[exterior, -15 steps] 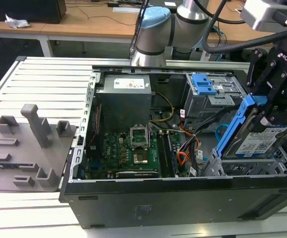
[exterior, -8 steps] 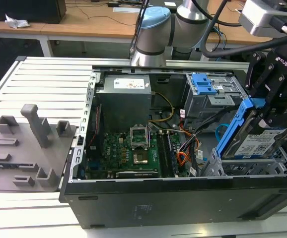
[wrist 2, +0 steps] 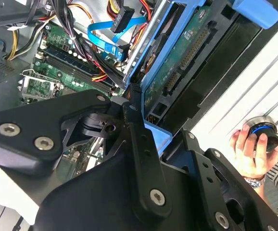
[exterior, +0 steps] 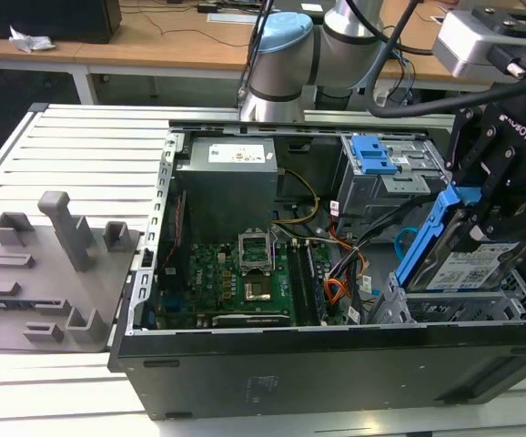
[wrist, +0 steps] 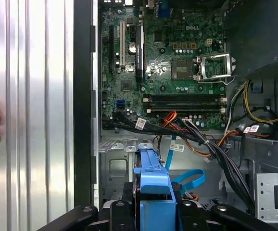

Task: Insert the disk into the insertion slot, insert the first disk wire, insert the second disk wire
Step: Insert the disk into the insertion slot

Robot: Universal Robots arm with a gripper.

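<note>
Gripper (exterior: 483,223) clamps tilted disk (exterior: 463,270), insertion slot (exterior: 445,311) half-hidden

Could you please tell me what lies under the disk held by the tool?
The grey perforated insertion slot lies below the tilted disk, with the looped second disk wire nearby. The disk and tool cover most of the slot's inside.

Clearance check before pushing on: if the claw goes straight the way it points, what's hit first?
Probably the insertion slot: the disk, shut in the claw, tilts just above that grey cage. Depth is unclear; the second disk wire loops close by.
</note>
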